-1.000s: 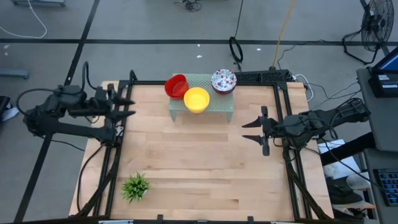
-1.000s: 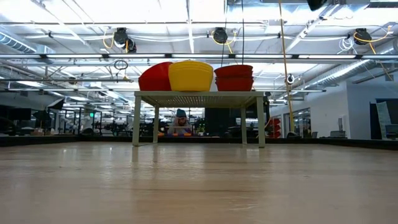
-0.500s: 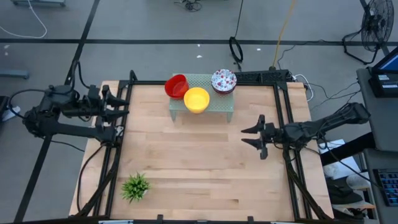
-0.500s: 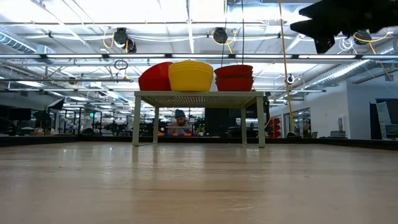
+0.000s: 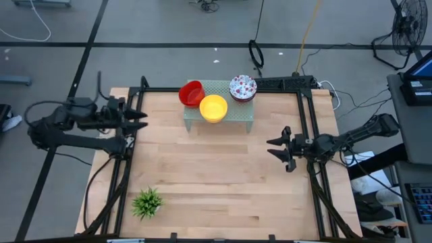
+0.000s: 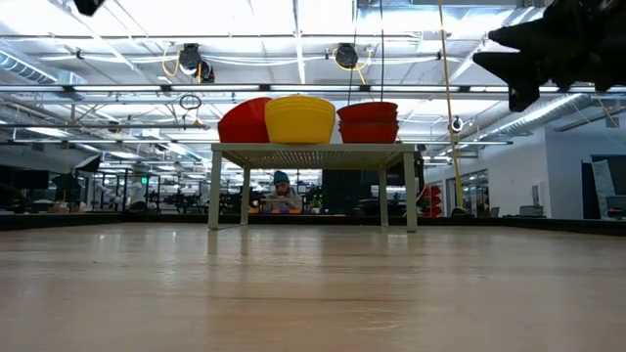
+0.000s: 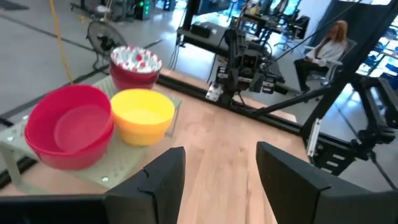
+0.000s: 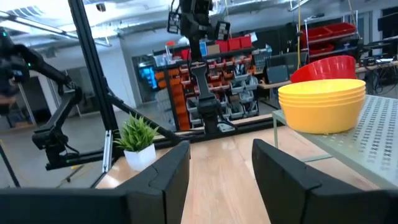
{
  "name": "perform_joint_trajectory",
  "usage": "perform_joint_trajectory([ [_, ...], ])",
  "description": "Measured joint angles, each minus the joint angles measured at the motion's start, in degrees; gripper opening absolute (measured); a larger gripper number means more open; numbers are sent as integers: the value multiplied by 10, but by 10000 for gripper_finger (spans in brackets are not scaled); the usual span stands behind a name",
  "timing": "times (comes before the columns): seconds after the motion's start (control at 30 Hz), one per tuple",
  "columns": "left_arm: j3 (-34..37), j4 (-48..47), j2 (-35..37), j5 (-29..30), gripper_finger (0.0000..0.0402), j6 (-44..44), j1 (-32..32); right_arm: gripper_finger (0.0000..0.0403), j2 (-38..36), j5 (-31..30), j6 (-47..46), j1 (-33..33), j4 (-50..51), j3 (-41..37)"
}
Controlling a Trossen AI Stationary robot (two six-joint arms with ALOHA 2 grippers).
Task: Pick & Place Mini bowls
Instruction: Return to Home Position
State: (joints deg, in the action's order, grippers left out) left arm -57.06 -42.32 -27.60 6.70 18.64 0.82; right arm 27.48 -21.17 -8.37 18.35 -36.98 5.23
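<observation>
**A:** At table 12 o'clock, on the shelf (image 5: 237, 112): all the bowls, in three stacks. Red stack (image 5: 192, 93) is on the 9 o'clock end. Yellow stack (image 5: 213, 108) is mid-shelf, at the edge nearer table centre. Speckled stack (image 5: 243, 88) is on the 3 o'clock end.

**B:** Stacks touching?

**A:** From above, red and yellow sit just beside each other; can't tell if they touch. Speckled stands apart from yellow.

**B:** Claws?

**A:** Left gripper (image 5: 143, 121) is at the 9–10 o'clock table edge, over the frame rail, pointing toward 3. Fingers are part open with nothing between them. Right gripper (image 5: 271, 147) is at 3 o'clock, just inside the rail, pointing toward 9. It is also part open and empty.

**B:** Near the shelf?

**A:** Both well apart from it.

**B:** Anything else on the table?

**A:** Plant (image 5: 147, 201) at 7 o'clock, upright.
</observation>
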Motion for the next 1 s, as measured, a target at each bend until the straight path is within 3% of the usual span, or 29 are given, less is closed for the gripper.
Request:
perform_joint_trajectory([
  [0.27,120,121,-1,2,200,12,-7,160,-7,0,-15,0,-30,-30],
  [0.73,407,568,-1,-37,200,31,-92,160,-7,1,-29,0,-2,-43],
  [1.0,495,709,-1,-30,200,21,-122,160,-7,1,-20,0,-1,-44],
])
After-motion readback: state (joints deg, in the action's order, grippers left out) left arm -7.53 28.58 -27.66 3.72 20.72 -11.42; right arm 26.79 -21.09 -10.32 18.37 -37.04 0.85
